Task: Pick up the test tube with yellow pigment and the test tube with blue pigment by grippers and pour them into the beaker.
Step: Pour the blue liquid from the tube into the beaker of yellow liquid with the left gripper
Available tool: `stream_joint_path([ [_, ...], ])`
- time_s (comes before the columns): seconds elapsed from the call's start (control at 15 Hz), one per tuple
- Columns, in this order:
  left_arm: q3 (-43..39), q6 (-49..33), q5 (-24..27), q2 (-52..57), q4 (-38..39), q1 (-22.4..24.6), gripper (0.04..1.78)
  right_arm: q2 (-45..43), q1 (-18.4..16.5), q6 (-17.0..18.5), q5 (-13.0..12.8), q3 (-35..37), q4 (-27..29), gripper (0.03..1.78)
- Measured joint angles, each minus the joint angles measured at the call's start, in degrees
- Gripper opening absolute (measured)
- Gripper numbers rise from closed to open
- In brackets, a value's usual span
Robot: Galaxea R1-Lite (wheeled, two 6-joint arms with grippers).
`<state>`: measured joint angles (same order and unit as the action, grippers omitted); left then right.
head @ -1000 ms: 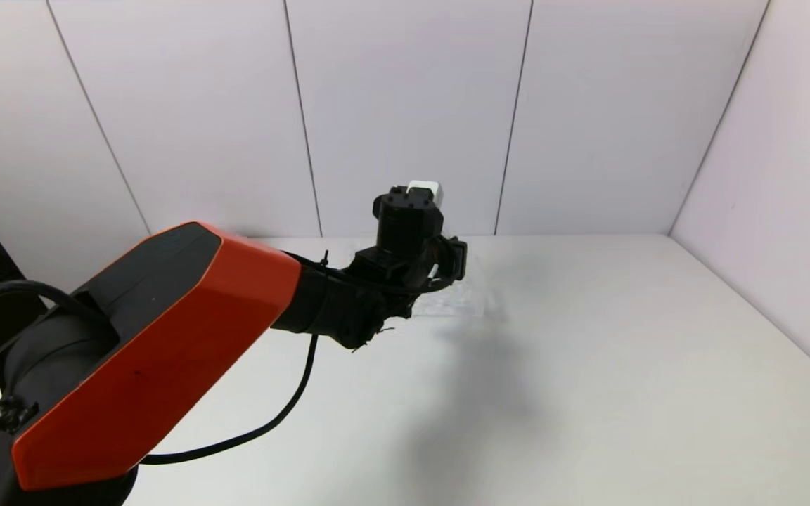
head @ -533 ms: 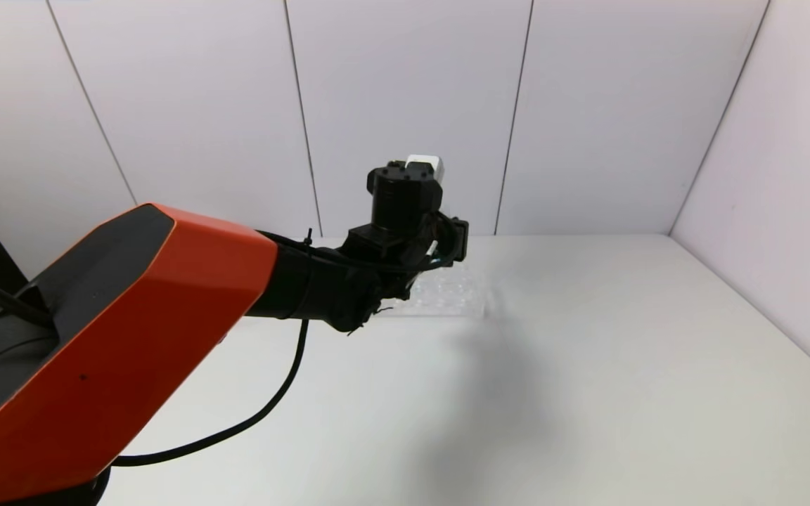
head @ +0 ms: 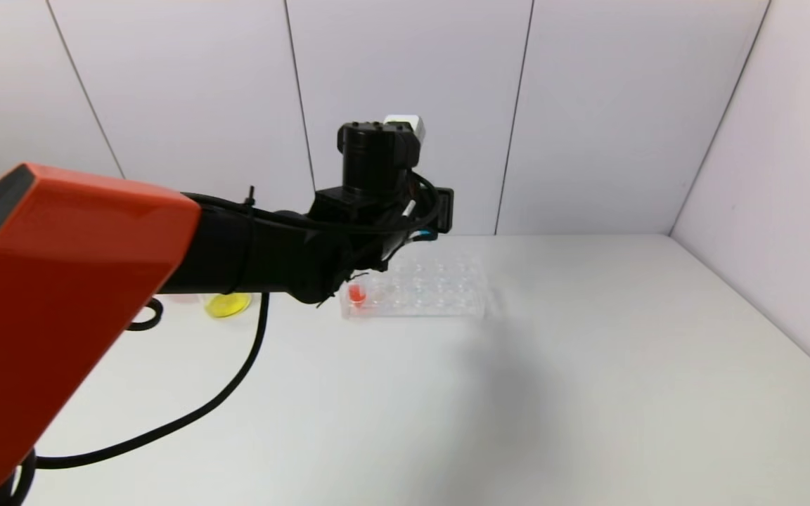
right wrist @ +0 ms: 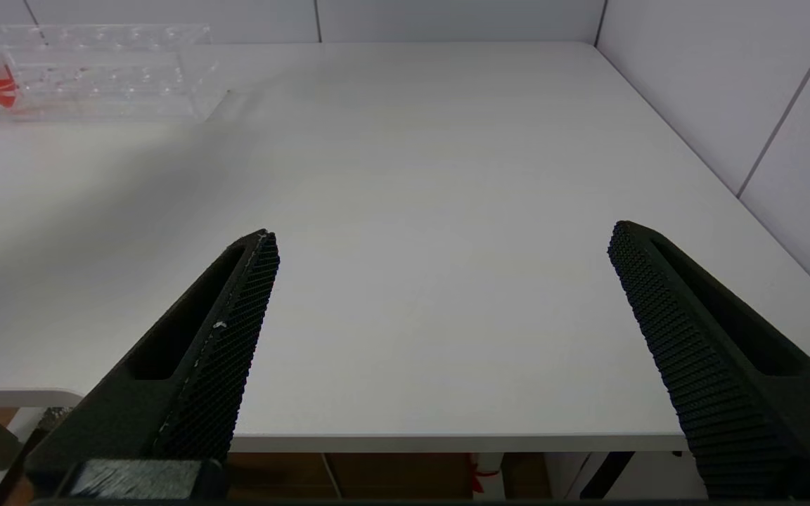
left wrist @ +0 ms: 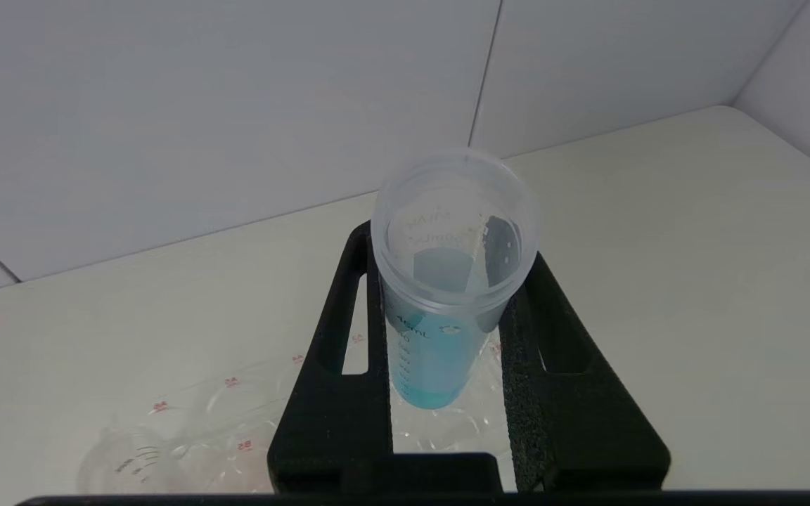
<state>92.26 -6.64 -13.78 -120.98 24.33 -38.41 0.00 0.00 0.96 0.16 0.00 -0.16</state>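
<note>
Left gripper [left wrist: 447, 351]: clenched on the test tube with blue pigment [left wrist: 440, 330], one black finger [left wrist: 335, 379] on each side of its graduated wall.
Tube attitude: upright, open mouth toward the wrist camera, blue liquid sitting in the rounded tip.
Tube position: lifted clear above the clear tube rack [head: 440, 288], near the back wall of the white table [head: 588, 365].
Rack contents: a tube with red-orange liquid [head: 356, 294] stands in the rack's end well on the robot's left; I see no yellow tube in it.
Beaker [head: 226, 303]: well to the robot's left of the rack, partly hidden by the left forearm, with yellow liquid already in its base.
Right gripper [right wrist: 440, 337]: parked over the table's near edge, fingers spread wide, holding nothing.
Step in hand: judged as carrying the blue tube from rack to beaker; the yellow pour looks done.
Next move calls for: travel to the robot's left with the tube kept upright, stopping with its mouth above the beaker rim, then a slow wrist roll to pour.
Caution: the forearm hides part of the beaker, so alignment leans on the wrist view.
</note>
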Motion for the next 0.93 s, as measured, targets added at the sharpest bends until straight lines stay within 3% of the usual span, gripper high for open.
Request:
stream_joint_path([
  [0.2, -1.5, 1.41, 0.24, 6.51, -5.12, 5.64, 0.46, 0.0, 0.0, 0.0, 0.0, 0.0, 0.0, 1.71],
  [0.67, -6.42, 3.67, 1.18, 18.27, -9.97, 23.56, 0.46, 0.0, 0.1, 0.0, 0.0, 0.0, 0.0, 1.71],
  [0.93, -13.09, 3.6, 7.52, 23.8, -9.92, 32.77, 0.46, 0.0, 0.05, -0.02, 0.0, 0.0, 0.0, 1.71],
])
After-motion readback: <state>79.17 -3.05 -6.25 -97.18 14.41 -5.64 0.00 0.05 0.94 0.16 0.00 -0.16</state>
